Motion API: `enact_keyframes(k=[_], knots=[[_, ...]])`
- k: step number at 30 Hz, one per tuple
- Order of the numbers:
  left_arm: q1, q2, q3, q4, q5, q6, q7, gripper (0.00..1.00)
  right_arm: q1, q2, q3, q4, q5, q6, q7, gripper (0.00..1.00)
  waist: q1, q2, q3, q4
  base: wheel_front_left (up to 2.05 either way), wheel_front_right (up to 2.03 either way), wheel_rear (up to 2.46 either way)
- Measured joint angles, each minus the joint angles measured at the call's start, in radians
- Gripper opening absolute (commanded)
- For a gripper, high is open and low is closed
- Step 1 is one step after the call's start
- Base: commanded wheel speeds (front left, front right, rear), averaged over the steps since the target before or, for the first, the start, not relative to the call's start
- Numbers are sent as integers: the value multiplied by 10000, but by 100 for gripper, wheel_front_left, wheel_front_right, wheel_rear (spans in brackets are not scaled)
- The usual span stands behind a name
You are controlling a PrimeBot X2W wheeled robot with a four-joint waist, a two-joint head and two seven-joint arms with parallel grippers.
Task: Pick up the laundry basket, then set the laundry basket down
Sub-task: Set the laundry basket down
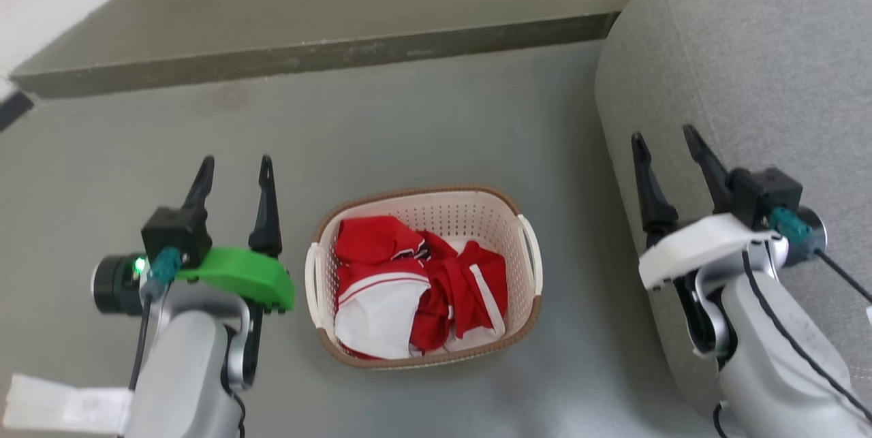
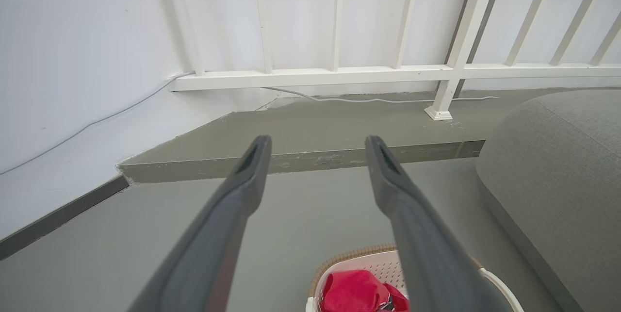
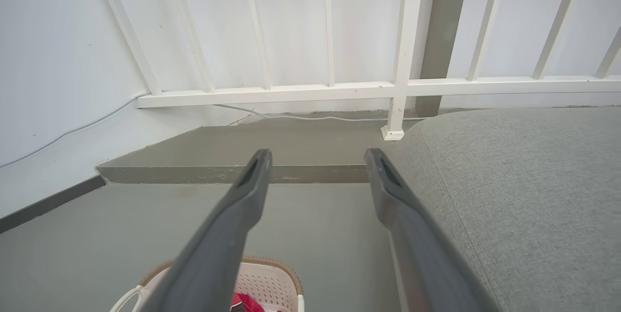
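Bright, even, diffuse light; soft faint shadows; sharp centres, wide-angle bowing at wrist-view edges.

One laundry basket [image 1: 422, 191] on the floor [image 1: 409, 118], with two white handles [image 1: 531, 254] on its sides. One heap of red-and-white clothes [image 1: 409, 288] inside, pieces too tangled to count. Two grippers up: left gripper [image 1: 235, 165], right gripper [image 1: 664, 135]. One grey sofa [image 1: 749, 70], one raised step [image 1: 306, 9].

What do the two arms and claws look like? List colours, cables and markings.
Left claw: two long dark tapered fingers, a green bracket, black camera block, teal plug, a lit green lamp, silver-grey forearm. Right claw: the same dark fingers, but a white bracket, teal plug and a black cable running down its pale forearm.
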Motion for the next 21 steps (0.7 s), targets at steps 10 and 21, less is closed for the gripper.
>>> enact_keyframes(k=[10,21], knots=[[1358,12,81,-840,249,88,0,100,1011,58,-198,-644,-153,-100,0,100,0,0,-631,-11,0,0,0],[2631,-12,198,-1505,418,142,0,100,2000,123,-309,-1256,-318,-104,0,100,0,0,-1302,17,0,0,0]])
